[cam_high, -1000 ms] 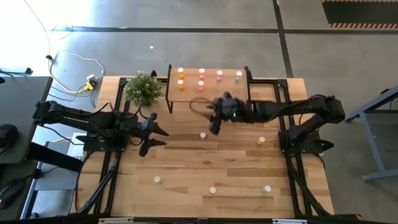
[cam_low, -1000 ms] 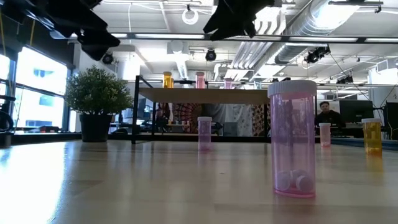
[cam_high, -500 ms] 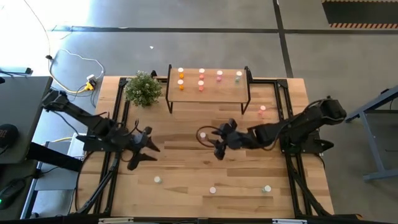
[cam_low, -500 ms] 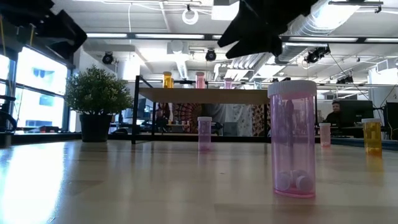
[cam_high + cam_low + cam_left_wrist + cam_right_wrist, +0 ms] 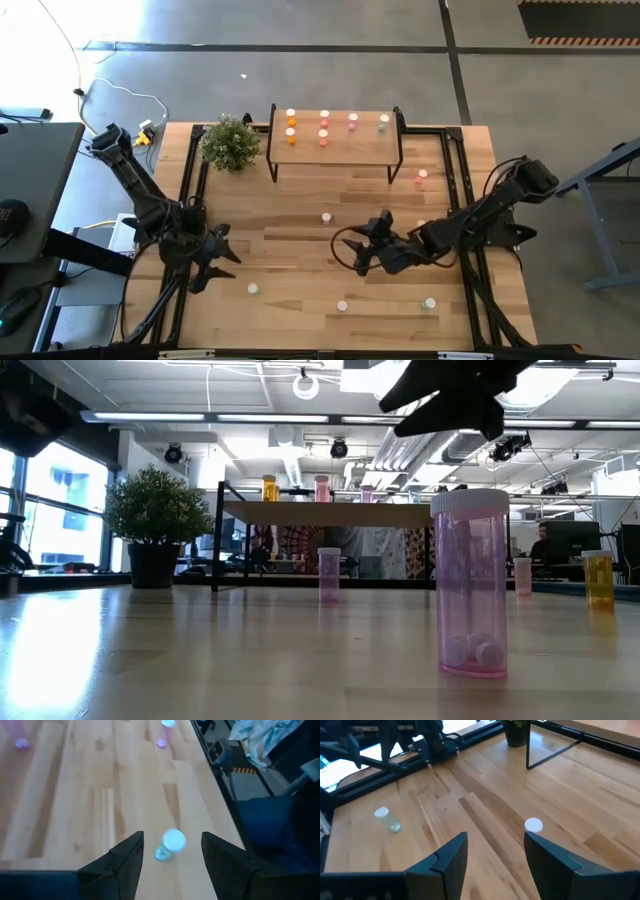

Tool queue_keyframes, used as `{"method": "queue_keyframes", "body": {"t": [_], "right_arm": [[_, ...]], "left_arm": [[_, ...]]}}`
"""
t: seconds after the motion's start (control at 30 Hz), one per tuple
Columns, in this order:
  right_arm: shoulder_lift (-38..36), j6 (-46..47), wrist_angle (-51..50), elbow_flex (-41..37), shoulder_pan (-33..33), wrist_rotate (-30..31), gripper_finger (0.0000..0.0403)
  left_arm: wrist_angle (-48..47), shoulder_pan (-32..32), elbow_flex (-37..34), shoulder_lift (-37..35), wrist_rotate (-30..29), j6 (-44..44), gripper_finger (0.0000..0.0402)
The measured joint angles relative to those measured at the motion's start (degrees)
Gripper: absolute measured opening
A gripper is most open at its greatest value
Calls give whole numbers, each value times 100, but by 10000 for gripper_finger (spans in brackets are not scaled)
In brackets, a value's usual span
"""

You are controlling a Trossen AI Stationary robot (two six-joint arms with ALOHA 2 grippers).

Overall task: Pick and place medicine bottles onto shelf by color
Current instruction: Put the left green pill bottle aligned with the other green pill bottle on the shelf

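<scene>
The bottles are tiny cylinders with white caps. Six stand on the shelf (image 5: 335,147) at the table's far edge: two orange (image 5: 291,124), two that look deep pink or reddish (image 5: 324,124), one light pink (image 5: 353,122) and one pale green (image 5: 383,123). Others are scattered over the table (image 5: 300,260), among them a pink bottle (image 5: 326,217) in the middle and a green bottle (image 5: 254,289) near the front. The left gripper (image 5: 214,262) hangs above the green bottle with its jaws apart and empty. The right gripper (image 5: 368,252) hovers mid-table, jaws likewise spread, holding nothing. A plant (image 5: 230,142) stands beside the shelf.
</scene>
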Motion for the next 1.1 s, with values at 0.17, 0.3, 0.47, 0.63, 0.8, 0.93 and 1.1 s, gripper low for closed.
{"method": "queue_keyframes", "body": {"t": [0.17, 0.3, 0.47, 0.63, 0.8, 0.93, 1.1], "right_arm": [[0, 202, -5, 0, 242, 192, 186], [0, 242, -7, 0, 425, 398, 186], [0, 388, -9, 0, 630, 627, 186], [0, 578, -9, 0, 783, 929, 186], [0, 633, -7, 0, 892, 966, 186], [0, 635, -5, 0, 901, 846, 186], [0, 633, -7, 0, 901, 765, 186]], "left_arm": [[159, -388, 0, 260, 1, -498, 191], [428, -564, 0, 433, 184, -721, 191], [514, -719, 0, 624, 251, -827, 191], [519, -777, 0, 858, 183, -904, 199], [520, -775, -2, 1173, 245, -1127, 222], [596, -813, -2, 1478, 59, -1127, 227], [745, -1047, -2, 1850, -549, -1127, 227]]}}
